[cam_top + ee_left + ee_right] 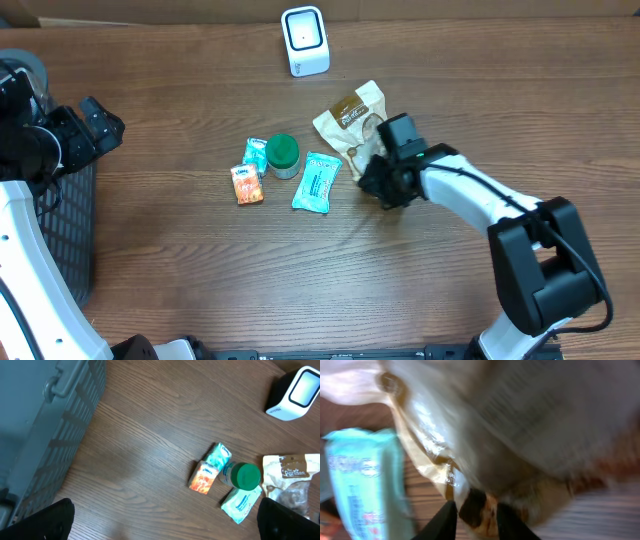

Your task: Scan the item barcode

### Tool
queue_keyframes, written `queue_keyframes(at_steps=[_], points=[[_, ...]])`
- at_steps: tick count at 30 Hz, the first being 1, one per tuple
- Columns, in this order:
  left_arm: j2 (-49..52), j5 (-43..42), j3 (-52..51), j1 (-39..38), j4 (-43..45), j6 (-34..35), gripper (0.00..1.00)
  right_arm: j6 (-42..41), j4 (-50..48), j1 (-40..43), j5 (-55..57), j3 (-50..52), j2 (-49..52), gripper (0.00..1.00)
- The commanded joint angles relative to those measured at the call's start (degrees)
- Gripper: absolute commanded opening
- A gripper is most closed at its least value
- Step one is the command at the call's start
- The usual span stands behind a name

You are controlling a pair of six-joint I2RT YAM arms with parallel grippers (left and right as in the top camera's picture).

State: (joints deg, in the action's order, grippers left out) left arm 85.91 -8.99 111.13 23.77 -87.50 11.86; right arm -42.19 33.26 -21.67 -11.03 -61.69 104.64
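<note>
Blurred pouch (pixel 530 435) — corner in right tool (pixel 476 512)

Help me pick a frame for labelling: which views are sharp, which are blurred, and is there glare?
Overhead: sharp, evenly lit, soft shadows only. Left wrist: sharp too, the green-capped bottle crisp. Right wrist: heavily blurred; the tan pouch fills the frame, its print unreadable, bright glare on its film; the teal packet soft.
</note>
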Motion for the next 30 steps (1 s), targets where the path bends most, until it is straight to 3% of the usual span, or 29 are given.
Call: queue_keyframes(at_steps=[1,3,5,10,16,22,30], points=[[-0.85,0.15,0.37,0.22,0.13,0.57,1.0,7.32,3.45,3.96,1.2,-0.9,-4.39,0.35],[-0.85,0.15,0.37,0.22,0.13,0.57,1.0,9.53,5.68,8.33,5.01,-1.4,-5.68,0.52],[-0.85,0.15,0.37,0.22,0.13,0.57,1.0,9.7,5.38,11.47,8.59,-1.4,-5.68,0.56],[-0.85,0.15,0.37,0.22,0.13,0.57,1.0,17.55,2.95,16.55,5.09,-5.16,-5.73,0.57],[-0.85,0.15,0.37,0.22,0.13,0.57,1.0,20.2,3.69,13.86,0.5,-16.68,-5.73,0.57],[-0.85,0.15,0.37,0.22,0.13,0.57,0.99,14.25,-3.15,6.29,-1.7,-17.03,-2.71,0.57],[-0.85,0.15,0.37,0.22,0.13,0.57,1.0,7.67,0.59,2.38,-3.23,-17.03,5.64,0.58]])
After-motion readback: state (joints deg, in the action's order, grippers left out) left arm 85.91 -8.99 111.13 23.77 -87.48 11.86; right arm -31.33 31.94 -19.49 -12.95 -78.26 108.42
